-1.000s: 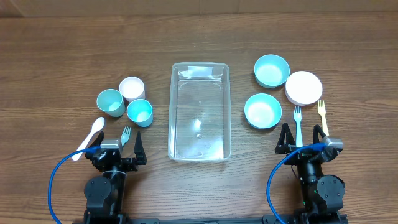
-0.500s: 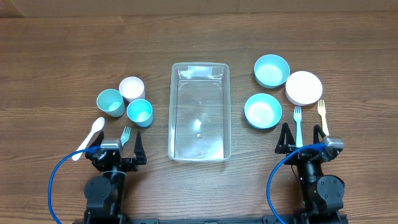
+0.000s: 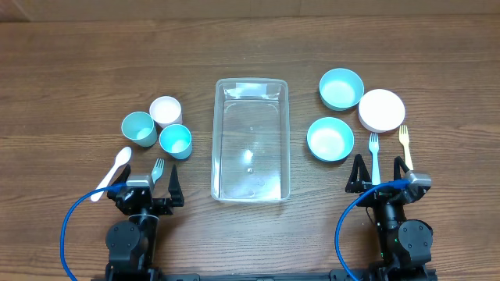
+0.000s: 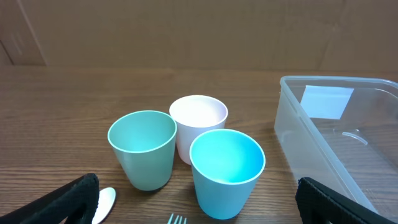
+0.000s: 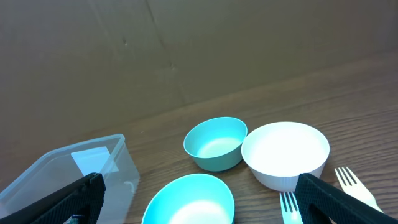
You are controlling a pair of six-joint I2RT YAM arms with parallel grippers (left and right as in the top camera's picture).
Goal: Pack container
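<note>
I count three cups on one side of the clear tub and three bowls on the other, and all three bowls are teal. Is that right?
Not quite. Beside the container only two bowls are teal: the far teal bowl and the near teal bowl. The third is a white bowl, plain in the overhead view. The rest stands.

Brown wooden bench [image 3: 78, 62], clear plastic rectangular container [image 3: 216, 140] dead centre. Left of it, a tight cluster: pale green cup [image 3: 138, 128], white cup [image 3: 166, 111], bright teal cup [image 3: 176, 140], with a white plastic spoon [image 3: 113, 170] and pale fork [image 3: 158, 168] nearer the front. On the right sit the far teal bowl [image 3: 341, 88], near teal bowl [image 3: 330, 139] and white bowl [image 3: 381, 109], then a light blue fork [image 3: 374, 156] beside a yellow fork [image 3: 405, 144].
</note>
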